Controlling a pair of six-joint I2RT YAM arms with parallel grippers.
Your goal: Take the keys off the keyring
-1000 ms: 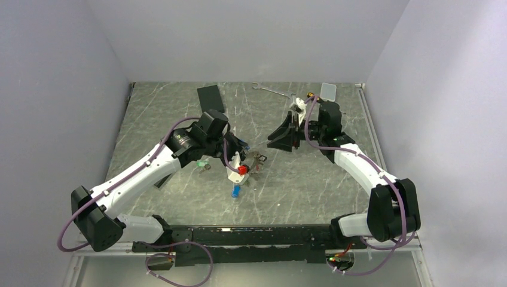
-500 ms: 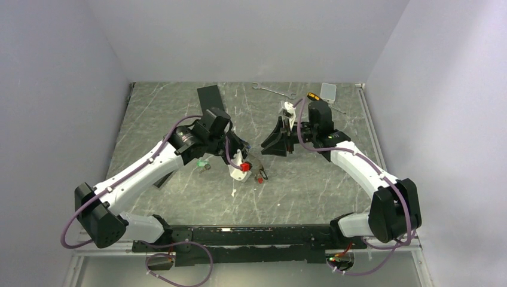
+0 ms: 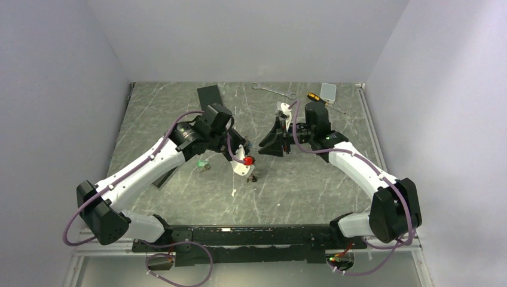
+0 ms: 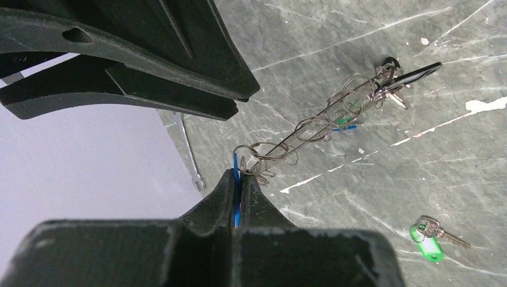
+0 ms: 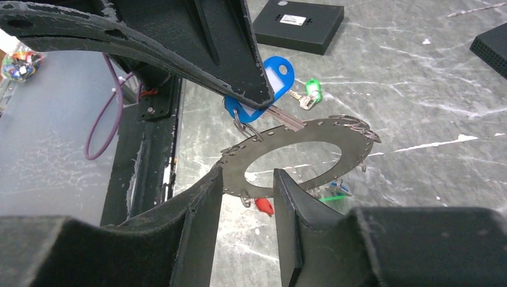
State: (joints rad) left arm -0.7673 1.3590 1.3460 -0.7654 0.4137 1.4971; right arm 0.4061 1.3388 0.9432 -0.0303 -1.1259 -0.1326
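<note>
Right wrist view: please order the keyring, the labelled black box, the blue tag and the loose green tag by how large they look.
1. keyring
2. labelled black box
3. blue tag: partly hidden and nearer the camera, so its rank against the box is unsure
4. loose green tag

Robotics lab, seen from my remote station: a bare test cell boxed in by plain pale walls point(image 3: 251, 36) on three sides, with a grey marbled counter point(image 3: 299, 185) for a floor. The left arm point(image 3: 143, 170) and right arm point(image 3: 359, 167) I drive are bolted to a black rail point(image 3: 239, 236) at its near edge, purple cables point(image 3: 67, 230) looping from their bases. A wrench point(image 3: 272, 90) lies by the back wall.
</note>
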